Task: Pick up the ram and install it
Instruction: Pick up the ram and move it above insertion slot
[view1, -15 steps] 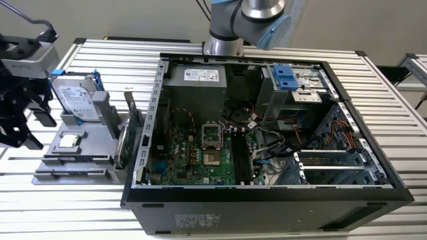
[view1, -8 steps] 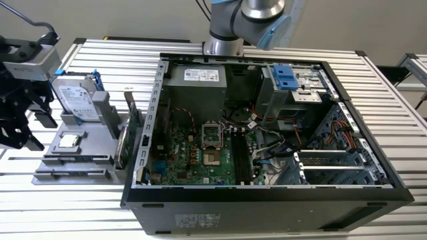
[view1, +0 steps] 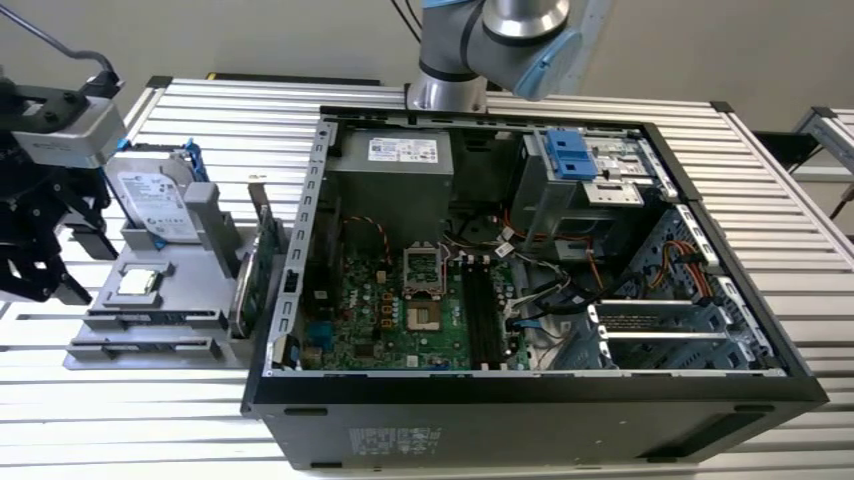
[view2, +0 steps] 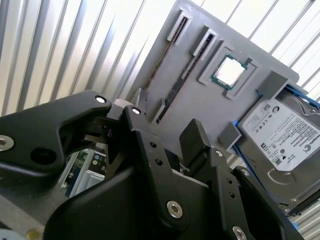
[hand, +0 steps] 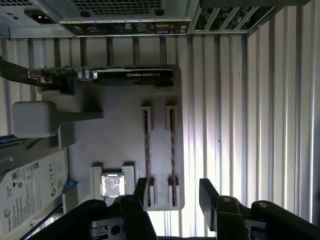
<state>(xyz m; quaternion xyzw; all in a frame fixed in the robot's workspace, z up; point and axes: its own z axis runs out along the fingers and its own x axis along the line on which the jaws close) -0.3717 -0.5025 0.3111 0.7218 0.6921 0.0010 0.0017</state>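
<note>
Two rams, thin dark sticks, stand on edge in the slots of a grey parts holder (hand: 120, 135). In the first wrist view one ram (hand: 172, 150) lies in line with the gap between my fingers, and the other ram (hand: 146, 150) runs beside one fingertip (hand: 141, 187). My gripper (hand: 174, 194) is open and hovers above the holder's end, holding nothing. In the second wrist view a ram (view2: 179, 82) shows just beyond my fingers (view2: 192, 137). In the exterior view my gripper (view1: 54, 285) hangs at the left, beside the holder (view1: 147, 300). The motherboard's long black slots (view1: 483, 315) lie inside the open case.
The holder also carries a processor chip (hand: 112, 184), a silver hard drive (hand: 27, 182) and a graphics card (hand: 132, 76) standing on edge. The open computer case (view1: 534, 250) is on the exterior view's right of the holder, on a ribbed metal table (view1: 160, 420). The arm's base (view1: 447, 60) stands behind the case.
</note>
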